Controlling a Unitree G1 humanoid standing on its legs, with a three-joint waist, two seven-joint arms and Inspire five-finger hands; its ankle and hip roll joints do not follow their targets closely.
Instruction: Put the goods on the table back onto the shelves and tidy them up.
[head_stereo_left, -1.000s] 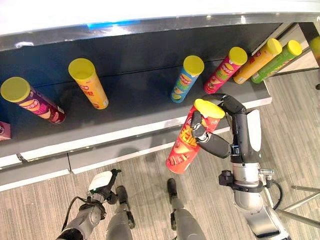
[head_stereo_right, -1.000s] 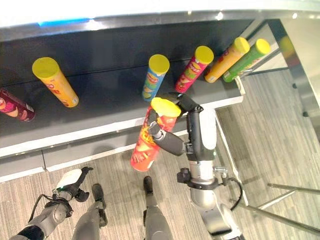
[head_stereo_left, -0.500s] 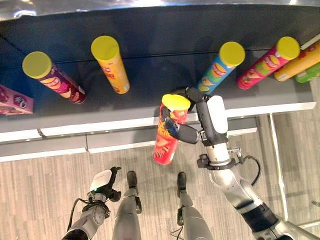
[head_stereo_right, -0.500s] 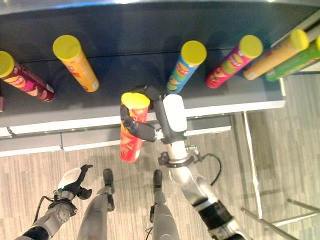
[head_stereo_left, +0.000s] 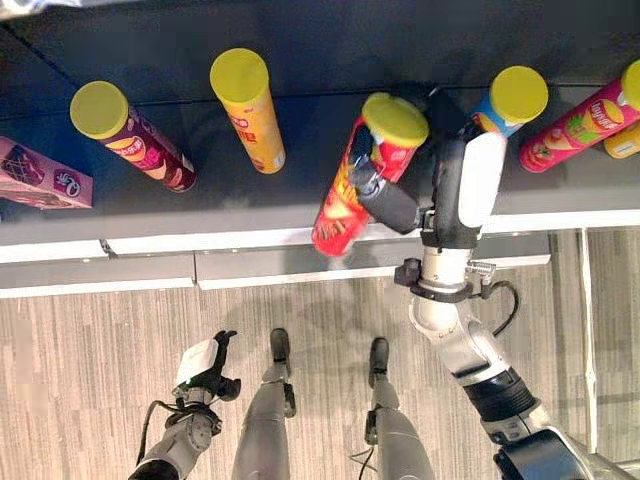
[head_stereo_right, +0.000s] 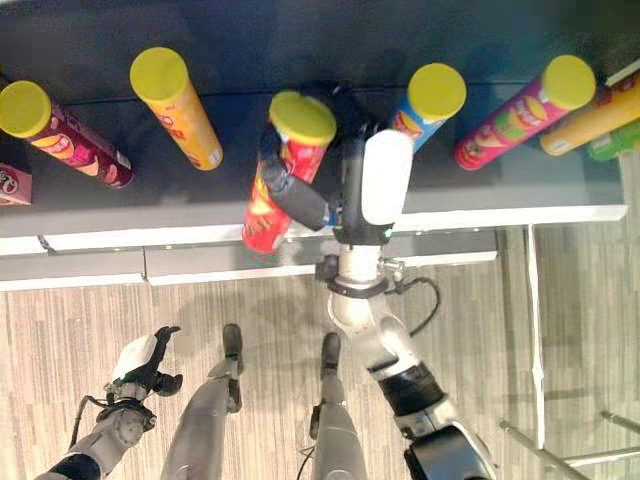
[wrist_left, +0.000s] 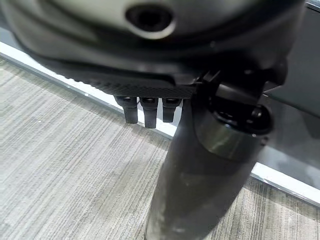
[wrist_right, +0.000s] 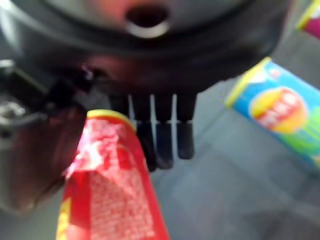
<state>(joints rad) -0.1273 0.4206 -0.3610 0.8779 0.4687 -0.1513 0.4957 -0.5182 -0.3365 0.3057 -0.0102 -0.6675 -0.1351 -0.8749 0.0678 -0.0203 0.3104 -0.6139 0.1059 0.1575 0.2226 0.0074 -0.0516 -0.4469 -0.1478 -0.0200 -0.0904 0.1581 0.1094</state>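
Red can (head_stereo_left: 352, 190) with yellow lid, tilted, held above the front part of the dark shelf (head_stereo_left: 300, 205), between yellow can (head_stereo_left: 248, 110) and blue can (head_stereo_left: 508, 100). Clasped near the top by right robot hand (head_stereo_left: 385, 195), fingers and thumb curled round it. Purple can (head_stereo_left: 130, 140) and pink box (head_stereo_left: 40, 178) further left, pink can (head_stereo_left: 585, 118) right. Left robot hand (head_stereo_left: 205, 365) low over striped grey floor (head_stereo_left: 100, 340), fingers loosely curled, empty.
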